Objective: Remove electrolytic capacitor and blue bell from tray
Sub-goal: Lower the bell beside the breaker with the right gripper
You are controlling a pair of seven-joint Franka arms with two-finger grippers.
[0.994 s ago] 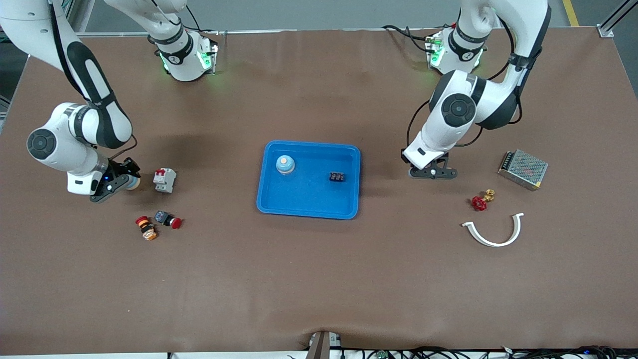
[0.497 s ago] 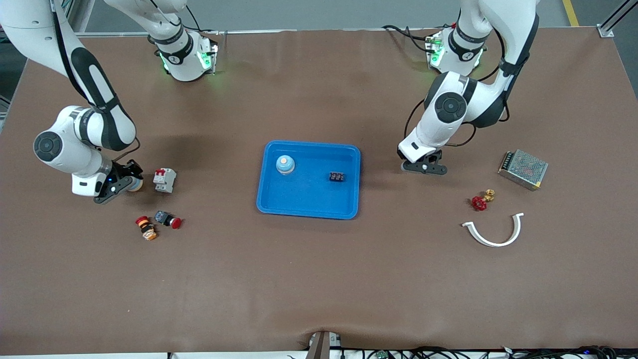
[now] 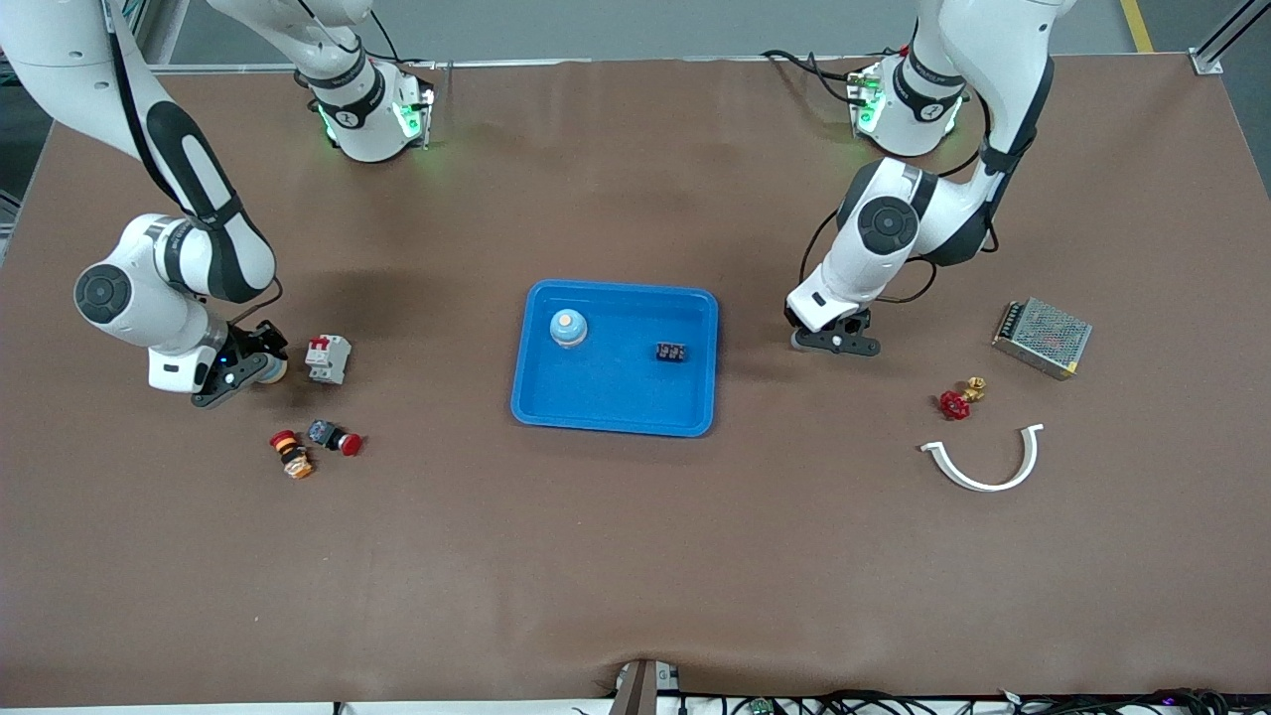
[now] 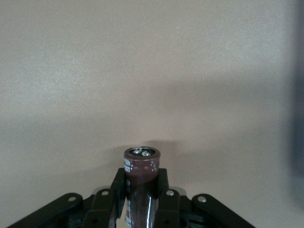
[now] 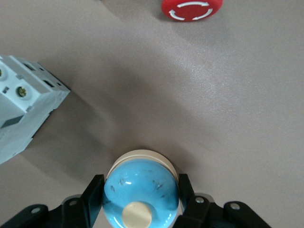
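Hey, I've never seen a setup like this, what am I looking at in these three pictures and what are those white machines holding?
Two white robot arms work at a brown table. One picture looks down from across the table; the other two come from cameras on each arm's wrist. The left gripper grips a brown capacitor, over bare table beside the blue tray. The right gripper grips a blue bell beside a white circuit breaker. The tray already holds another bell and a black terminal block. Push buttons, a red valve, a power supply and a white curved strip lie around.

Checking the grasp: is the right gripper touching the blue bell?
Touching. The right wrist view shows the right gripper with its fingers pressed against both sides of the blue bell.
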